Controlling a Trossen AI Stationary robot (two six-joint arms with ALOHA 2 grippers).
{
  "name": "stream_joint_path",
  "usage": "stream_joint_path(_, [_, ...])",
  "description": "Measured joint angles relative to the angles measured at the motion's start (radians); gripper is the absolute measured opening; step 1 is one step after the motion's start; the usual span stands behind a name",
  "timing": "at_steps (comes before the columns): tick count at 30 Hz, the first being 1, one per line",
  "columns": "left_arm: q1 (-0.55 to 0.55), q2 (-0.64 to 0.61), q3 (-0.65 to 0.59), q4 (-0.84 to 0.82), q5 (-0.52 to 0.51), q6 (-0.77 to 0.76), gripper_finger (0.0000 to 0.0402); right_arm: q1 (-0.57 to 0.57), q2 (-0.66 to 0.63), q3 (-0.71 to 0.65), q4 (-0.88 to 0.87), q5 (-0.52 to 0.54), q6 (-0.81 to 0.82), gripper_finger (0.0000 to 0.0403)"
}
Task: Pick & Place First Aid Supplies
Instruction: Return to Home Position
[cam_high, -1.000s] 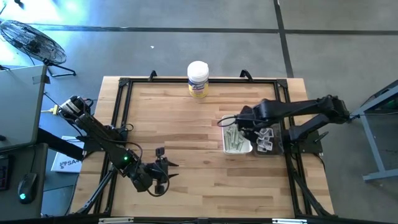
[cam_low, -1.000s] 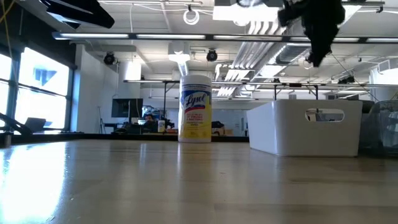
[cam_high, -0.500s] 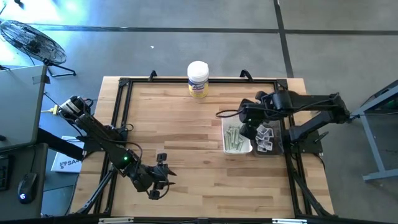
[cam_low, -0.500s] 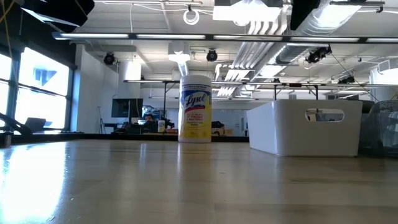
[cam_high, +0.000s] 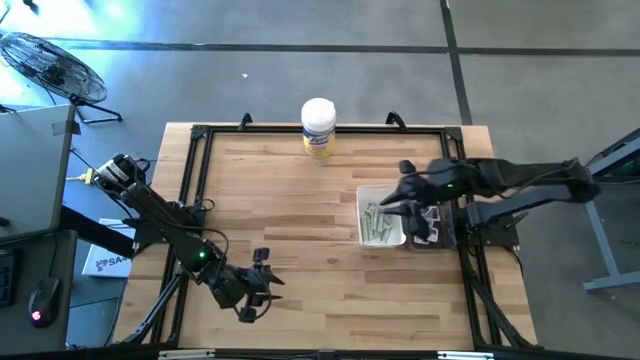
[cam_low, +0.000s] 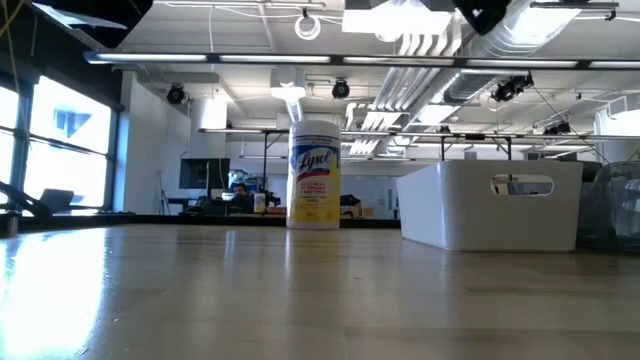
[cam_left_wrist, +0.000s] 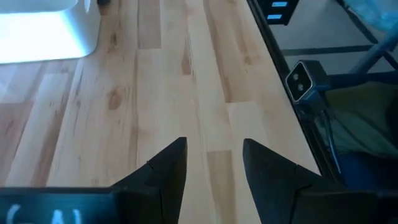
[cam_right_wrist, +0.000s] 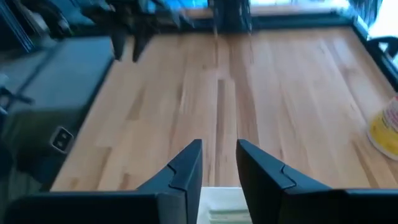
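Note:
The first aid supplies lie in two containers at the table's right. Narrow pale green-white strips fill a white bin, and small white squares sit in a clear tray beside it. My right gripper hovers above the bin's far part, open by a narrow gap and empty. The bin's rim and some pale strips show below its fingers. My left gripper waits near the table's near-left corner, open and empty over bare wood.
A tall white canister with a yellow label stands at the middle of the far edge. The white bin shows at the right in the low view. A black frame rims the table. Bare wood lies between the two arms.
My right gripper has risen out of the low view and shifted slightly toward the table's middle, above the bin's far part. Its arm has stretched out farther to the right. The supplies have stayed where they were.

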Motion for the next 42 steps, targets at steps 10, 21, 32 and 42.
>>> stream_joint_path(10, [0.128, 0.000, -0.106, 0.234, 0.195, 0.136, 0.0154, -0.010, -0.469, -0.391, 0.284, -0.061, -0.023, 0.0094])
stream_joint_path(21, [0.257, -0.237, -0.329, 0.345, 0.218, 0.193, 0.0154, -0.009, -0.931, -0.727, 0.432, -0.075, 0.008, 0.0094])
stream_joint_path(32, [0.256, -0.667, -0.642, 0.422, 0.179, 0.235, 0.0154, -0.008, -0.881, -0.996, 0.594, 0.095, 0.085, 0.0094])
stream_joint_path(42, [0.298, -1.029, -0.812, 0.414, 0.221, 0.349, 0.0154, -0.007, -0.808, -1.004, 0.667, 0.383, 0.188, 0.0095])
